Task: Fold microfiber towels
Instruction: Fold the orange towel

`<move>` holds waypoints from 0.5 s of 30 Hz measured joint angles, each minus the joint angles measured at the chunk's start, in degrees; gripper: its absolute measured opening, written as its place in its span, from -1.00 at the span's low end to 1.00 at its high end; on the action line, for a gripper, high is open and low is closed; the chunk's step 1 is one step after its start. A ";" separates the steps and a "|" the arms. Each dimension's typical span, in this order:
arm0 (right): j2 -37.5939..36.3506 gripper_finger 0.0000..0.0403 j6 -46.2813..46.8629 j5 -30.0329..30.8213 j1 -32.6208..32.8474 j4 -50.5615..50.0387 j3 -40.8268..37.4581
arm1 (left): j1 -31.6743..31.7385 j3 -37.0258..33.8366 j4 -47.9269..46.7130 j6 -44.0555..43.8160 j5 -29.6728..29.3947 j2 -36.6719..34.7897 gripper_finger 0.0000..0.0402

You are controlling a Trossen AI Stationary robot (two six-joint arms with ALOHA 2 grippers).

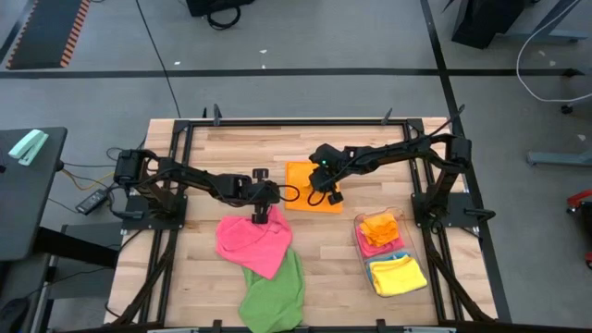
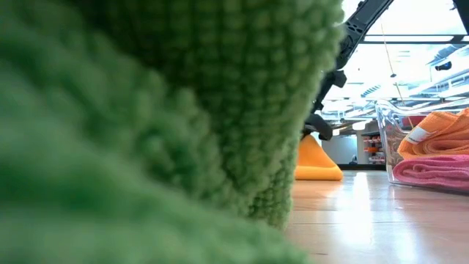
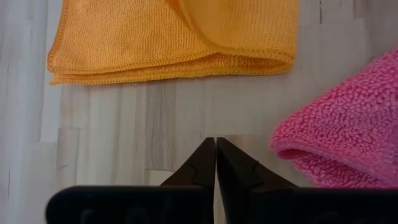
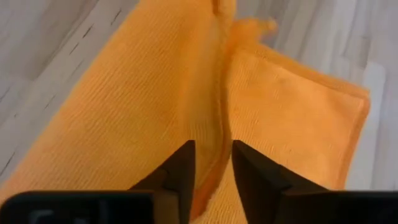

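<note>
An orange microfiber towel (image 1: 305, 180) lies folded on the table's middle, and part of it rises in a peak (image 2: 316, 158). My right gripper (image 4: 213, 155) hangs over the towel's middle and right part, slanting down. Its fingers are a little apart, with a raised fold of the towel (image 4: 219, 124) between them. My left gripper (image 3: 216, 152) is shut and empty above bare wood, between the orange towel (image 3: 174, 37) and a crumpled pink towel (image 1: 254, 242). The pink towel overlaps a green towel (image 1: 275, 294) at the near edge. My right gripper comes from above, slanting down, with one finger on each side of the orange towel's raised fold (image 4: 217, 140). The fingers run along the fold. The cloth rises in a peak under the gripper, its remaining part flat on the table. I cannot tell whether the fingers touch it.
A clear plastic bin (image 1: 359, 242) at the near right holds folded orange, pink and yellow towels. The green towel (image 2: 146, 110) fills most of the low view. A black frame rims the table. Bare wood shows at the far left and far right.
</note>
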 joint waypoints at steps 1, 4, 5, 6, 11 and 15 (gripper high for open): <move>0.00 -0.41 0.36 0.16 0.00 0.30 0.05 | 0.00 0.00 0.02 0.01 0.00 0.00 -0.87; 0.00 -0.31 2.07 2.15 0.00 0.24 0.95 | 0.00 0.00 0.04 0.00 0.00 0.00 -0.86; 0.00 -0.28 2.41 3.12 -0.02 0.15 1.41 | 0.02 0.00 0.04 0.00 0.00 0.00 -0.86; 0.00 -0.26 2.62 4.04 -0.02 -0.08 1.99 | 0.02 0.00 0.04 0.02 0.00 0.00 -0.86; 0.00 -0.19 2.91 4.09 -0.48 -2.14 5.19 | 0.00 0.00 0.11 0.02 0.00 0.00 -0.90; 0.00 -0.18 5.37 -0.08 -0.48 -4.86 6.85 | 0.00 0.00 0.11 0.02 0.00 0.00 -0.93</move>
